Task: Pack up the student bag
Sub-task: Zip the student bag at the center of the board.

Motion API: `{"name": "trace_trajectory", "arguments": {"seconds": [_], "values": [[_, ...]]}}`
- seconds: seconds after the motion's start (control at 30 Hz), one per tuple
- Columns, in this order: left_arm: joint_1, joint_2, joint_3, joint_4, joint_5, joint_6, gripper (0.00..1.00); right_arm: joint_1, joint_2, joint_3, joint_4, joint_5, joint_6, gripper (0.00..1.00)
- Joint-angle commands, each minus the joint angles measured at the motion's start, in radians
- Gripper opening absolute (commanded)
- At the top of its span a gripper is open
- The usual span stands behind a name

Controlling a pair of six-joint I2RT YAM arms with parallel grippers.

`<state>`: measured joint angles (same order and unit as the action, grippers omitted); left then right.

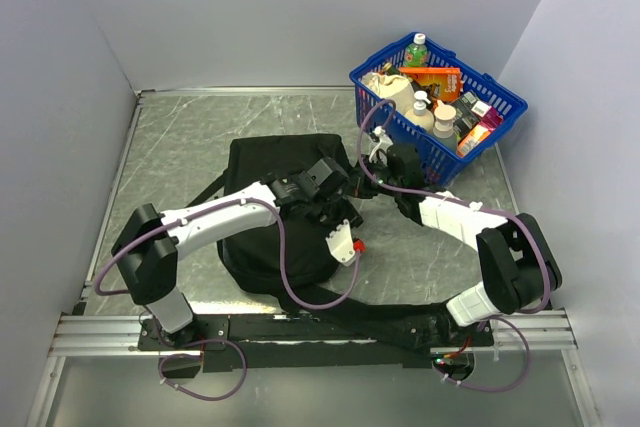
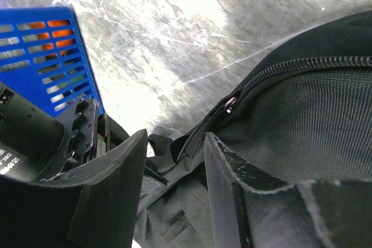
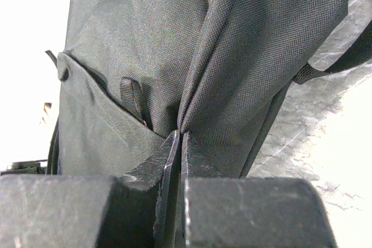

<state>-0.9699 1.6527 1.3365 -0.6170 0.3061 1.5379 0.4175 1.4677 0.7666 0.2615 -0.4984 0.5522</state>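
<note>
The student bag (image 1: 265,212) is a black fabric backpack lying in the middle of the table, its straps trailing toward the near edge. My right gripper (image 3: 180,135) is shut on a raised fold of the bag's fabric (image 3: 244,45) at its right side; in the top view this gripper (image 1: 360,183) sits at the bag's right edge. My left gripper (image 2: 174,137) hovers over the same end of the bag (image 2: 302,120), jaws apart, with strap webbing and fabric showing between the fingers (image 2: 116,190). A closed zipper (image 2: 290,65) with its pull (image 2: 229,104) runs just beyond it.
A blue plastic mesh basket (image 1: 497,87) holding bottles and packets stands at the back right, close to the right gripper; its wall (image 2: 46,56) also shows in the left wrist view. Grey walls enclose the table on three sides.
</note>
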Motion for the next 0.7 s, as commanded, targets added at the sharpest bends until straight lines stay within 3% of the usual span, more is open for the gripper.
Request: {"name": "trace_trajectory", "arguments": {"seconds": [0.0,0.2,0.4,0.53,0.67], "values": [[-0.009,0.032,0.043,-0.067,0.001,0.048,0.50,0.026,-0.073,0.020,0.058,-0.072,0.000,0.00],[-0.015,0.100,0.084,-0.184,-0.056,0.073,0.47,0.037,-0.099,0.037,0.025,-0.055,-0.021,0.00],[-0.013,0.173,0.182,-0.227,-0.061,0.001,0.26,0.053,-0.124,0.045,0.004,-0.040,-0.037,0.00],[-0.009,0.136,0.130,-0.142,-0.036,0.005,0.05,0.061,-0.129,0.042,-0.004,-0.032,-0.044,0.00],[-0.004,0.041,0.020,-0.057,-0.044,0.024,0.01,0.061,-0.122,0.045,-0.008,-0.034,-0.047,0.00]]}}
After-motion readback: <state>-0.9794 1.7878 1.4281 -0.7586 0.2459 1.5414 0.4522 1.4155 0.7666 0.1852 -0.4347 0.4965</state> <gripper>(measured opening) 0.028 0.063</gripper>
